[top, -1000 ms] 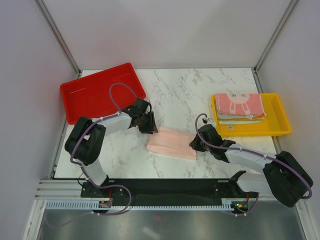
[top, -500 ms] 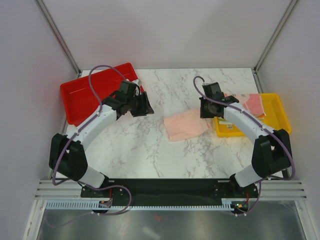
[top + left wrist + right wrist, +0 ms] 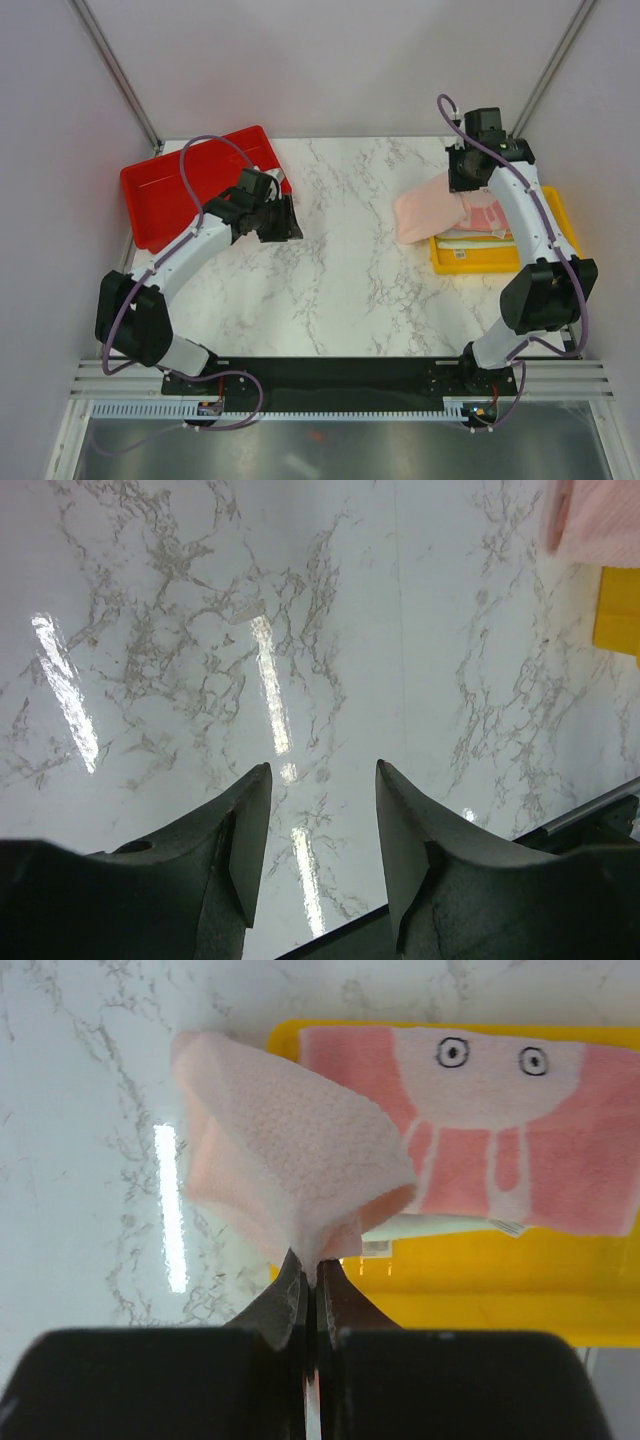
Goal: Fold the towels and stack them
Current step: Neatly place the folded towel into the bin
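My right gripper [image 3: 466,183] [image 3: 311,1268] is shut on the plain peach-pink towel [image 3: 428,212] [image 3: 290,1180], folded, and holds it in the air over the left edge of the yellow tray [image 3: 560,225] [image 3: 480,1280]. In the tray lies a stack of folded towels with the pink bunny towel [image 3: 490,215] [image 3: 500,1150] on top. My left gripper [image 3: 288,222] [image 3: 322,780] is open and empty above the bare marble, beside the red tray [image 3: 165,190]. The peach-pink towel's corner shows at the top right of the left wrist view [image 3: 600,520].
The red tray stands at the back left with nothing in it. The marble table [image 3: 340,280] lies between the arms. A black rail [image 3: 330,375] runs along the near edge. Grey walls close in the back and sides.
My right gripper has carried the peach-pink towel from the table's middle back and right to the yellow tray's edge. My left gripper has risen and stays near the red tray.
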`<state>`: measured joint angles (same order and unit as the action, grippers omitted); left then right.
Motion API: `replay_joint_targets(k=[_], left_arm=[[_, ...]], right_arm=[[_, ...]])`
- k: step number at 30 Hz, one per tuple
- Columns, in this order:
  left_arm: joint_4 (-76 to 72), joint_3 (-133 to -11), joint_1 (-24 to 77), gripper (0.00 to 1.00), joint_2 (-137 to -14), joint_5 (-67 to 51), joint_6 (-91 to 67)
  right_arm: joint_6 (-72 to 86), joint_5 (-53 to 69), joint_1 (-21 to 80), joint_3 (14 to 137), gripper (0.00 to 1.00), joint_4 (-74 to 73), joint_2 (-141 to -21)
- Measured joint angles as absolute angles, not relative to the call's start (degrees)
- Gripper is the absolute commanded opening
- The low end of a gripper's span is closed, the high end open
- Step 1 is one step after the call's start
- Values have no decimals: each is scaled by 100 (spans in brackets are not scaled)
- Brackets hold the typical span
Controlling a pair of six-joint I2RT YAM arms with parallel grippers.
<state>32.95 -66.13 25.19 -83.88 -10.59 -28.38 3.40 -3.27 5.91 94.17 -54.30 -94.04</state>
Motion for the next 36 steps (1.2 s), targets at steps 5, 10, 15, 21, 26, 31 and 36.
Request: replay_joint_targets(k=[5, 10, 15, 21, 26, 31, 36], left_arm=[[3317, -6613, 2519, 54, -8565, -1059, -2797], [3341, -6613, 2519, 53, -8591, -1059, -2753], [3420, -6615, 2519, 54, -8600, -1059, -2711], [3481, -6635, 2519, 54, -8600, -1057, -2648], [3612, -6748, 2519, 54, -8600, -1057, -2598], [3726, -6947, 2519, 54, -8608, -1052, -2561], [3769, -7135, 2519, 54, -8702, -1059, -2554]], right_arm=[[-19, -263, 69, 9810, 0, -5806, -9472], [-329, 69, -318, 10462, 0, -6123, -9690], [-554, 375, -635, 10989, 0, -6283, -9889], [-716, 720, -1114, 11203, 0, -6392, -10180], [-755, 1072, -1592, 11266, 0, -6436, -10595], [-777, 1334, -1914, 11454, 0, -6482, -11037], [-777, 1533, -2143, 11797, 1, -6523, -11550]])
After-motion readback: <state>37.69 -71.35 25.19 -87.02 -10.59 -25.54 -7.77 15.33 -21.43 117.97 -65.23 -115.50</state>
